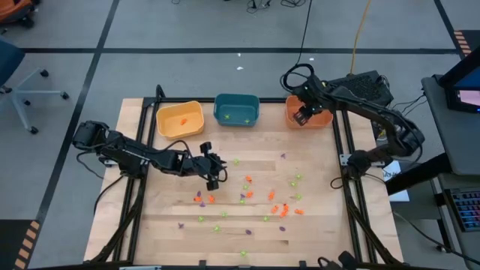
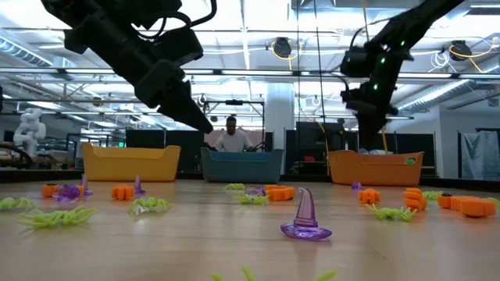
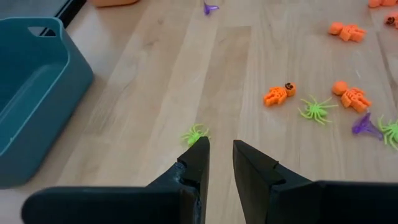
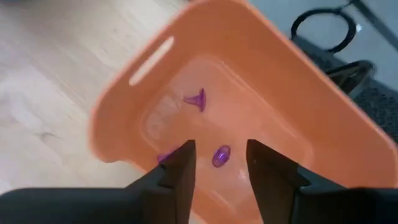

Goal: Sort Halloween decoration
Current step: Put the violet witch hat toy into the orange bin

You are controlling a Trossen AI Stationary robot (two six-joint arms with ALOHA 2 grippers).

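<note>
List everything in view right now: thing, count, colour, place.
Table: one, light wood, under everything.
Bins: three along the far edge; yellow bin on the left, teal bin in the middle, orange bin on the right.
Trinkets: dozens, orange, light-green and purple, scattered over the table's middle and near half.
Trinkets in bins: one orange in the yellow bin, some green in the teal bin, at least three purple pieces in the orange bin.
Person: one, in the room behind the teal bin.
Left gripper: over the table, above the left part of the trinkets, holding nothing.
Right gripper: over the orange bin, open.
</note>
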